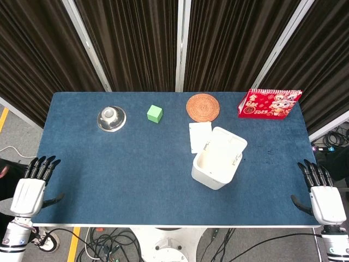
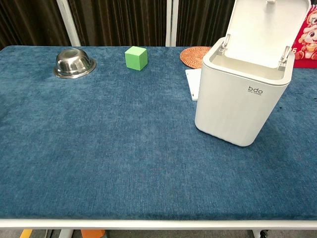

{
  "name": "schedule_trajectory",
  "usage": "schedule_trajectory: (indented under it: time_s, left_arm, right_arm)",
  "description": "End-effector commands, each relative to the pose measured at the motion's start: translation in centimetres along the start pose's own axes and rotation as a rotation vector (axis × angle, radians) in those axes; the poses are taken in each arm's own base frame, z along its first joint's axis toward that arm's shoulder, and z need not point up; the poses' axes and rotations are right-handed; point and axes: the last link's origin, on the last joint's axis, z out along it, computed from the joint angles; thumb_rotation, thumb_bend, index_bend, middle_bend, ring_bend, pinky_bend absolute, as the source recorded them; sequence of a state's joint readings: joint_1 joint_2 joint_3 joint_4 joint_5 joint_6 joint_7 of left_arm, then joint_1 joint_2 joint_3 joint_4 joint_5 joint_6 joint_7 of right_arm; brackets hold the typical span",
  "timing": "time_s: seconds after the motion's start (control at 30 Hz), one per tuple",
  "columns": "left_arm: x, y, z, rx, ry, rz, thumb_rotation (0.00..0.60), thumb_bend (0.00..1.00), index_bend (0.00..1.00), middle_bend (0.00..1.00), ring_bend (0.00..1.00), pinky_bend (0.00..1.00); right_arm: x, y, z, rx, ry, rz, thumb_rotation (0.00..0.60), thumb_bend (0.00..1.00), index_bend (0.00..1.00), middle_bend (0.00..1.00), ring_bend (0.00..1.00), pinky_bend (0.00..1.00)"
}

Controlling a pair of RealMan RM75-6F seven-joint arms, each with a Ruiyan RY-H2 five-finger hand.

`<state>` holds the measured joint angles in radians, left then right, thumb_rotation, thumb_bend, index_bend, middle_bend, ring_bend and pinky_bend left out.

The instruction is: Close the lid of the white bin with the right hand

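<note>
The white bin stands right of the table's middle. Its lid is raised upright at the bin's far side, leaving the inside exposed. My right hand hangs at the table's near right corner, fingers spread and holding nothing, well right of the bin. My left hand is at the near left corner, fingers also apart and empty. Neither hand appears in the chest view.
On the blue table are a steel bowl, a green cube, a woven round coaster, a white card behind the bin, and a red calendar at the back right.
</note>
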<state>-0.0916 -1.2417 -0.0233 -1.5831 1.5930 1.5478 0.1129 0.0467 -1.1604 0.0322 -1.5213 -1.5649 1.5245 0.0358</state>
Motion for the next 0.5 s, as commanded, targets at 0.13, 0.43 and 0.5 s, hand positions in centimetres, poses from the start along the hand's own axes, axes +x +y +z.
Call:
schedule_trajectory:
  time_s: [0.13, 0.43, 0.5]
  left_arm:
    - [-0.14, 0.03, -0.04, 0.002, -0.002, -0.001, 0.6, 0.0, 0.14, 0.09, 0.04, 0.08]
    - [-0.19, -0.12, 0.04, 0.003, -0.006, -0.001, 0.6, 0.0, 0.14, 0.09, 0.04, 0.08]
    - [-0.36, -0.16, -0.11, 0.004, -0.009, 0.004, 0.6, 0.0, 0.14, 0.09, 0.04, 0.08]
  right_arm:
    - [0.05, 0.13, -0.01, -0.002, -0.001, -0.002, 0.6, 0.16, 0.0, 0.0, 0.0, 0.0]
    - [-0.01, -0.13, 0.14, 0.008, -0.005, 0.001, 0.6, 0.24, 0.0, 0.0, 0.0, 0.0]
    - [-0.05, -0.05, 0.14, 0.015, -0.012, -0.009, 0.6, 0.4, 0.0, 0.0, 0.0, 0.0]
